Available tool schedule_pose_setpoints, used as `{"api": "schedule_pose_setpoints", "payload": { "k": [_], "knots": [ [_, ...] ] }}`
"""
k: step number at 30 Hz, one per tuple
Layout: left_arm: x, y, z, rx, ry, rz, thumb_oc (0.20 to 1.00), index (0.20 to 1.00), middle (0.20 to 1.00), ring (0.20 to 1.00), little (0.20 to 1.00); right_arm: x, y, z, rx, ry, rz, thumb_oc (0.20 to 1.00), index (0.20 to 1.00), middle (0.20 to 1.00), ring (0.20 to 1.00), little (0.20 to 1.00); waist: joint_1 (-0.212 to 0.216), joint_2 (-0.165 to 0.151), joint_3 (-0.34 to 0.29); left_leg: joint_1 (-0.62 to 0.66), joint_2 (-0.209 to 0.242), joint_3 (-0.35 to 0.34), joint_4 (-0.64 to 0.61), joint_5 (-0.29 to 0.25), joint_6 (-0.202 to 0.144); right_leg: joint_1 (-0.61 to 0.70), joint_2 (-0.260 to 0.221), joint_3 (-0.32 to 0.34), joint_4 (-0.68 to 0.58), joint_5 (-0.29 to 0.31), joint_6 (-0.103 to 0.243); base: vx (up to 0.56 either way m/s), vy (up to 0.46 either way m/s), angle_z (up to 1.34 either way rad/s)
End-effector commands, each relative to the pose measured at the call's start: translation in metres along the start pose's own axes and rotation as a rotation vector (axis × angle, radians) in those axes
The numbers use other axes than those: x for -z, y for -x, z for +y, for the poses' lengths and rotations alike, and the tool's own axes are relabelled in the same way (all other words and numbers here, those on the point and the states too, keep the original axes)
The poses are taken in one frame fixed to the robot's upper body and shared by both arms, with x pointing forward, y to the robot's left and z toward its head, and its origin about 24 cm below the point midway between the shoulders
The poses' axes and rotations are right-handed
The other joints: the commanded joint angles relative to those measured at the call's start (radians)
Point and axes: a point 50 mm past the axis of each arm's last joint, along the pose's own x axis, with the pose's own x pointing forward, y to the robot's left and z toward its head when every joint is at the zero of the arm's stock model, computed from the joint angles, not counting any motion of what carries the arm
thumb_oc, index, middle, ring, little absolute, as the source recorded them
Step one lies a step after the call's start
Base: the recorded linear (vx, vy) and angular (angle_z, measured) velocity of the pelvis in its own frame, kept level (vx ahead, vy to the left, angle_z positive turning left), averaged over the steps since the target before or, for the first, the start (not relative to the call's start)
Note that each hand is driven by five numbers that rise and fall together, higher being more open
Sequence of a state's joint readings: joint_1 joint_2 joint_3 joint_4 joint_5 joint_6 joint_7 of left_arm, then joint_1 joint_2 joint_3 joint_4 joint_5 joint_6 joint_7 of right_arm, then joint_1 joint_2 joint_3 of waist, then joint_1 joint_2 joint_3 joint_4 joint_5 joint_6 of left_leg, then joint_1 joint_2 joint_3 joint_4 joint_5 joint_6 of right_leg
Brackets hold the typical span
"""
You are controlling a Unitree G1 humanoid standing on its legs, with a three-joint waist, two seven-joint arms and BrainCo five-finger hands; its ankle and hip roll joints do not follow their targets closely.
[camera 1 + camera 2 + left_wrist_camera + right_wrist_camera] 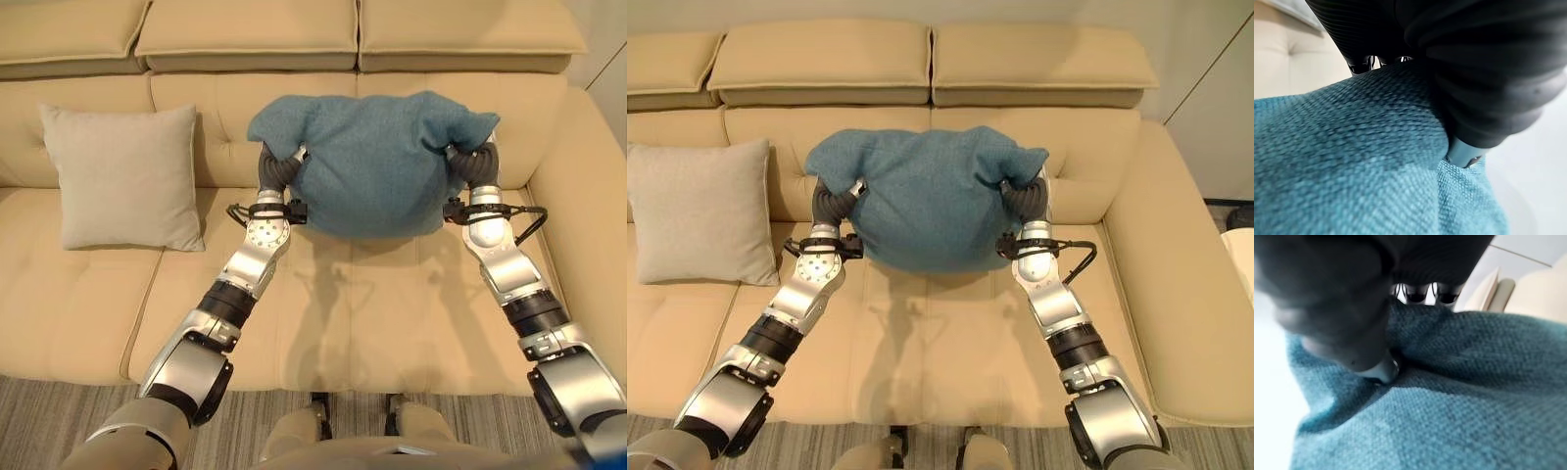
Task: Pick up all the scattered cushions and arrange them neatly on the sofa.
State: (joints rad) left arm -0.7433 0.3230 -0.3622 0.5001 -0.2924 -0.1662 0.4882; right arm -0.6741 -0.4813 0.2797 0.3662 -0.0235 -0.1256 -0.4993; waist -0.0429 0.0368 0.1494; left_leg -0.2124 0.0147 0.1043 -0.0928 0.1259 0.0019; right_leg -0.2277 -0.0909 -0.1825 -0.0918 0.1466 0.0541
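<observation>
A teal cushion (377, 166) hangs above the right seat of the beige sofa (392, 313), close to the backrest. My left hand (279, 166) grips its left upper corner and my right hand (477, 162) its right upper corner. In the left wrist view the thumb (1464, 152) presses into the teal cloth (1352, 166), with fingertips (1364, 63) over the far side. The right wrist view shows the same pinch: the right hand (1342, 308) with its thumb dug into the cushion (1464, 401). A light beige cushion (122, 176) stands upright against the backrest on the left seat.
The sofa's wide right armrest (588, 206) runs along the right side. Headrest pads (245, 29) line the top of the backrest. A striped grey rug (59, 411) lies in front of the sofa.
</observation>
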Motion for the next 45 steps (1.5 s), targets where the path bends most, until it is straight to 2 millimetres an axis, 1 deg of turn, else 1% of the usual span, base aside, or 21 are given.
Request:
{"api": "schedule_pose_setpoints", "payload": {
  "k": [1,4,8,11,12,13,14,15,18,21,23,24,27,29,32,38,41,42,43,44,45],
  "knots": [
    [-0.063,-0.01,-0.03,0.097,0.081,-0.288,0.2,0.2,0.2,0.2,0.2,-0.059,-0.019,0.002,0.032,-0.069,-0.26,0.2,0.2,0.2,0.2,0.2,-0.001,-0.032,-0.023,0.028,0.006,0.021,0.006,-0.102,-0.061,0.041,-0.034,0.026,0.034,-0.097,0.1,-0.07,-0.006,0.04],
    [-0.084,-0.032,-0.031,0.077,0.034,-0.331,0.2,0.2,0.2,0.2,0.2,-0.079,-0.048,-0.006,0.062,-0.02,-0.309,0.2,0.2,0.2,0.2,0.2,-0.004,-0.026,0.001,-0.045,0.01,0.017,0.006,-0.07,-0.075,-0.038,-0.039,0.026,0.051,-0.081,0.101,-0.08,-0.025,-0.06],
    [-0.084,-0.033,-0.033,0.087,0.037,-0.325,0.2,0.2,0.2,0.2,0.2,-0.08,-0.055,-0.01,0.069,0.01,-0.307,0.2,0.2,0.2,0.2,0.2,-0.006,-0.019,0.008,-0.096,0.011,0.01,0.006,-0.053,-0.085,-0.091,-0.042,0.025,0.062,-0.075,0.098,-0.03,-0.027,-0.01],
    [-0.074,-0.033,-0.034,0.088,0.04,-0.281,0.2,0.2,0.2,0.2,0.2,-0.072,-0.059,-0.011,0.061,0.046,-0.272,0.2,0.2,0.2,0.2,0.2,-0.001,-0.019,0.023,-0.131,0.011,0.009,0.006,-0.04,-0.094,-0.125,-0.043,0.02,0.065,-0.069,0.098,-0.03,-0.048,0.1],
    [-0.07,-0.033,-0.034,0.091,0.027,-0.265,0.583,0.583,0.583,0.583,0.583,-0.069,-0.059,-0.008,0.051,0.053,-0.258,0.2,0.2,0.2,0.2,0.2,-0.001,-0.018,0.025,-0.141,0.013,0.005,0.006,-0.041,-0.098,-0.133,-0.041,0.02,0.062,-0.069,0.099,-0.05,-0.058,0.1],
    [-0.063,-0.036,-0.031,0.08,-0.005,-0.235,1.0,1.0,1.0,1.0,1.0,-0.062,-0.06,-0.005,0.045,0.086,-0.23,0.592,0.592,0.592,0.592,0.592,0.0,-0.021,0.029,-0.16,0.013,0.004,0.006,-0.03,-0.101,-0.147,-0.039,0.019,0.055,-0.059,0.099,-0.04,-0.048,0.03],
    [-0.061,-0.042,-0.026,0.071,-0.039,-0.214,1.0,1.0,1.0,1.0,1.0,-0.058,-0.065,-0.006,0.038,0.136,-0.213,1.0,1.0,1.0,1.0,1.0,0.001,-0.022,0.03,-0.163,0.014,0.004,0.006,-0.032,-0.104,-0.149,-0.037,0.02,0.05,-0.058,0.101,-0.04,-0.049,0.0],
    [-0.064,-0.051,-0.017,0.056,-0.082,-0.209,1.0,1.0,1.0,1.0,1.0,-0.053,-0.072,-0.013,0.027,0.224,-0.192,1.0,1.0,1.0,1.0,1.0,0.002,-0.023,0.03,-0.168,0.016,0.004,0.006,-0.028,-0.107,-0.151,-0.035,0.018,0.046,-0.055,0.101,0.0,0.0,0.0],
    [-0.066,-0.059,0.0,0.031,-0.129,-0.205,1.0,1.0,1.0,1.0,1.0,-0.051,-0.081,-0.025,0.029,0.302,-0.176,1.0,1.0,1.0,1.0,1.0,0.004,-0.024,0.033,-0.167,0.016,0.004,0.006,-0.026,-0.108,-0.149,-0.034,0.017,0.043,-0.053,0.102,-0.01,-0.012,-0.04],
    [-0.063,-0.068,0.032,-0.023,-0.228,-0.177,1.0,1.0,1.0,1.0,1.0,-0.038,-0.087,-0.048,0.045,0.396,-0.104,1.0,1.0,1.0,1.0,1.0,0.007,-0.025,0.037,-0.155,0.017,0.004,0.006,-0.027,-0.11,-0.136,-0.034,0.016,0.039,-0.052,0.102,0.0,0.0,0.0],
    [-0.056,-0.07,0.056,-0.054,-0.265,-0.127,1.0,1.0,1.0,1.0,1.0,-0.026,-0.088,-0.065,0.049,0.45,-0.044,1.0,1.0,1.0,1.0,1.0,0.007,-0.025,0.034,-0.145,0.017,0.002,0.006,-0.029,-0.11,-0.124,-0.033,0.012,0.036,-0.051,0.104,0.02,-0.002,0.01],
    [-0.046,-0.069,0.091,-0.087,-0.318,-0.069,1.0,1.0,1.0,1.0,1.0,-0.003,-0.083,-0.088,0.054,0.49,0.064,1.0,1.0,1.0,1.0,1.0,0.007,-0.025,0.023,-0.128,0.015,0.005,0.006,-0.035,-0.109,-0.107,-0.033,0.013,0.031,-0.051,0.105,0.04,0.004,0.03],
    [-0.043,-0.067,0.105,-0.12,-0.336,-0.05,1.0,1.0,1.0,1.0,1.0,0.006,-0.079,-0.099,0.07,0.497,0.102,1.0,1.0,1.0,1.0,1.0,0.006,-0.027,0.015,-0.12,0.015,0.007,0.006,-0.039,-0.108,-0.097,-0.033,0.011,0.026,-0.049,0.106,0.02,0.004,0.04],
    [-0.03,-0.057,0.119,-0.142,-0.319,-0.027,1.0,1.0,1.0,1.0,1.0,0.024,-0.066,-0.115,0.083,0.505,0.161,1.0,1.0,1.0,1.0,1.0,0.006,-0.029,0.007,-0.107,0.015,0.007,0.006,-0.043,-0.107,-0.078,-0.032,0.008,0.019,-0.052,0.105,0.03,-0.004,0.09],
    [-0.017,-0.038,0.123,-0.119,-0.295,-0.035,1.0,1.0,1.0,1.0,1.0,0.043,-0.043,-0.123,0.062,0.511,0.189,1.0,1.0,1.0,1.0,1.0,0.004,-0.035,-0.002,-0.09,0.018,0.008,0.006,-0.046,-0.106,-0.058,-0.033,0.005,0.014,-0.055,0.105,0.04,-0.006,0.07],
    [0.049,0.049,0.12,-0.037,-0.216,0.108,1.0,1.0,1.0,1.0,1.0,0.103,0.059,-0.112,-0.064,0.463,0.349,1.0,1.0,1.0,1.0,1.0,0.005,-0.049,-0.025,-0.023,0.02,0.007,0.006,-0.069,-0.096,0.02,-0.032,-0.009,0.006,-0.077,0.102,0.06,-0.021,0.02],
    [0.074,0.086,0.128,-0.014,-0.255,0.215,1.0,1.0,1.0,1.0,1.0,0.122,0.103,-0.107,-0.115,0.441,0.449,1.0,1.0,1.0,1.0,1.0,0.01,-0.053,-0.033,0.016,0.022,0.007,0.006,-0.078,-0.094,0.063,-0.029,-0.015,0.005,-0.091,0.1,0.03,-0.017,0.01],
    [0.074,0.088,0.128,-0.013,-0.256,0.218,1.0,1.0,1.0,1.0,1.0,0.122,0.104,-0.107,-0.118,0.442,0.452,1.0,1.0,1.0,1.0,1.0,0.01,-0.054,-0.034,0.019,0.022,0.007,0.006,-0.079,-0.094,0.067,-0.029,-0.015,0.005,-0.092,0.1,0.01,-0.031,0.02],
    [0.096,0.118,0.134,-0.011,-0.278,0.331,1.0,1.0,1.0,1.0,1.0,0.132,0.132,-0.099,-0.163,0.422,0.513,1.0,1.0,1.0,1.0,1.0,0.012,-0.056,-0.036,0.044,0.025,0.007,0.006,-0.083,-0.091,0.095,-0.028,-0.017,0.005,-0.098,0.1,0.0,0.0,0.0],
    [0.104,0.132,0.136,-0.007,-0.281,0.378,1.0,1.0,1.0,1.0,1.0,0.135,0.142,-0.095,-0.186,0.422,0.534,1.0,1.0,1.0,1.0,1.0,0.014,-0.057,-0.038,0.057,0.025,0.006,0.006,-0.086,-0.089,0.107,-0.026,-0.017,0.005,-0.102,0.099,-0.01,-0.049,0.02],
    [0.123,0.161,0.138,-0.011,-0.277,0.495,1.0,1.0,1.0,1.0,1.0,0.143,0.167,-0.086,-0.231,0.403,0.598,1.0,1.0,1.0,1.0,1.0,0.017,-0.057,-0.042,0.081,0.028,0.007,0.006,-0.089,-0.087,0.132,-0.022,-0.019,0.005,-0.108,0.097,-0.06,-0.071,0.01]
  ]
}}
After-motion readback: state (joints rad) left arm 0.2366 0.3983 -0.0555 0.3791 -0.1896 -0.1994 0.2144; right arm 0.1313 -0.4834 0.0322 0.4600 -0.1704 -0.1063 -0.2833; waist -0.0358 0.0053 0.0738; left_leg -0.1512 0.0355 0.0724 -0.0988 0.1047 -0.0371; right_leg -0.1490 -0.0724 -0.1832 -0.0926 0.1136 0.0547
